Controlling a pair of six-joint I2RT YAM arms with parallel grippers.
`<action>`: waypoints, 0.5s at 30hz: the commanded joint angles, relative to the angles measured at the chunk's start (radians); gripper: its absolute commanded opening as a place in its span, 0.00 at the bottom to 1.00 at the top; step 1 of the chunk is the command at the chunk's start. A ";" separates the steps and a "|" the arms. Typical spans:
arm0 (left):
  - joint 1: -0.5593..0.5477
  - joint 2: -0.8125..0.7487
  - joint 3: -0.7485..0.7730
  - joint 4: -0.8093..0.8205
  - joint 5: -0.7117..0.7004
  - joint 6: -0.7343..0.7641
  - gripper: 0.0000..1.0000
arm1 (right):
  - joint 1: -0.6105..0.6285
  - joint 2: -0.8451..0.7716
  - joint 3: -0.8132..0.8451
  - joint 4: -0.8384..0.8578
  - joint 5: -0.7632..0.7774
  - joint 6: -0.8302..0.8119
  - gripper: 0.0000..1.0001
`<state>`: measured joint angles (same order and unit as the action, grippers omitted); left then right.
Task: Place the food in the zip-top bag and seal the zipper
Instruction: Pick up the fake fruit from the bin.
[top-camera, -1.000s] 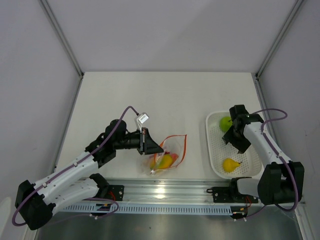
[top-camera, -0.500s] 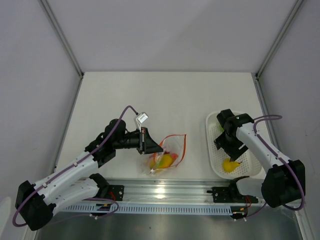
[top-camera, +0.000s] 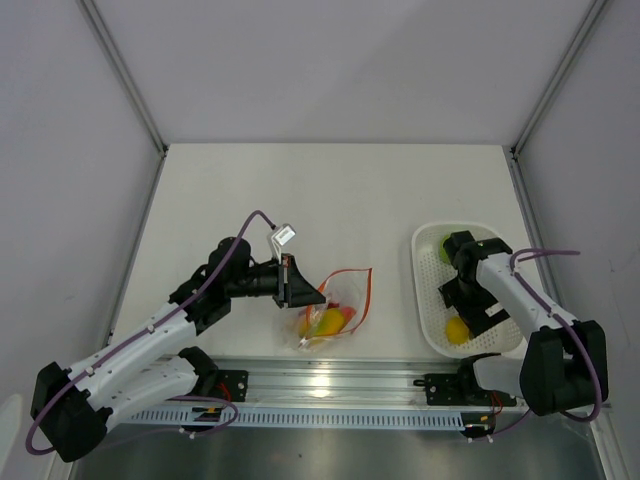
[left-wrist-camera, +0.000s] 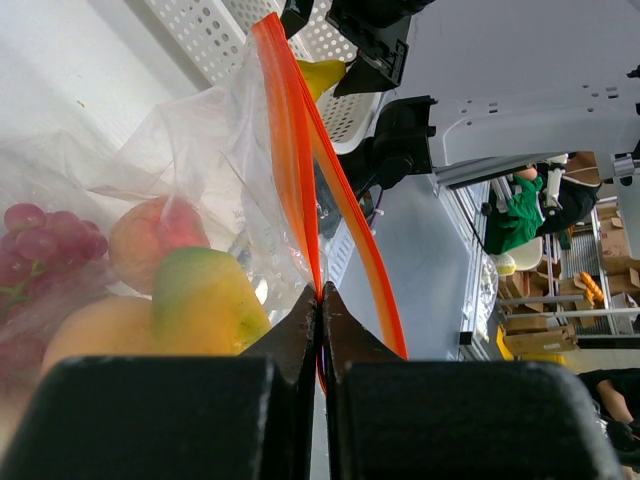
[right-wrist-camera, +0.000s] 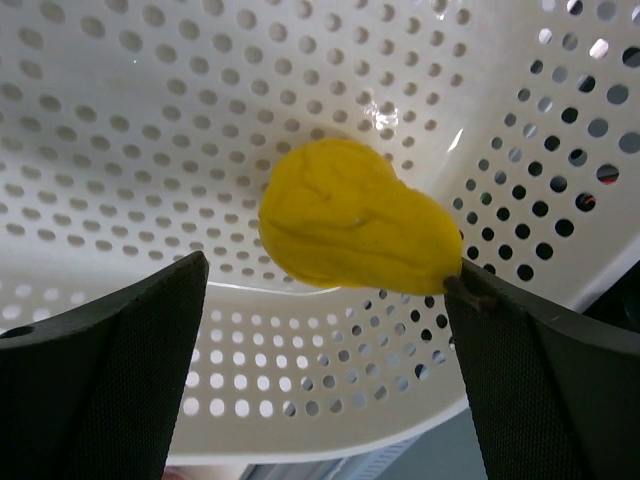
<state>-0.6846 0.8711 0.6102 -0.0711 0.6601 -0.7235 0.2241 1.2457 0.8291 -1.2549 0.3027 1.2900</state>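
Two arms working the desk (top-camera: 350, 190). On the left gripper's camera a white tag (top-camera: 285, 236) carries print too small for me to read. Left jaws are pinched fully closed on the zipper (left-wrist-camera: 290, 160) of the zip-top bag (top-camera: 345, 300), which lies near the desk's front edge. Its orange strips are parted above the pinch. Inside I see grapes (left-wrist-camera: 35, 245) and a yellow-green fruit (left-wrist-camera: 205, 300), cut off below by my fingers. Right jaws are spread wide either side of the yellow pear (right-wrist-camera: 350, 230) in the white tray (top-camera: 428, 262). Can't tell if one side brushes the stem. The green fruit (top-camera: 446, 243) is mostly hidden behind that arm.
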 joint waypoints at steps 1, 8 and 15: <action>0.011 -0.009 0.007 0.013 0.021 0.022 0.01 | -0.034 0.018 -0.019 0.044 0.061 -0.001 1.00; 0.016 -0.007 0.011 0.014 0.022 0.024 0.01 | -0.043 0.044 -0.042 0.078 0.069 -0.008 0.93; 0.019 -0.003 0.003 0.014 0.026 0.024 0.01 | -0.042 0.028 -0.045 0.095 0.050 -0.027 0.73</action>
<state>-0.6777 0.8715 0.6098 -0.0715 0.6632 -0.7227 0.1829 1.2865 0.7868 -1.1690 0.3286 1.2625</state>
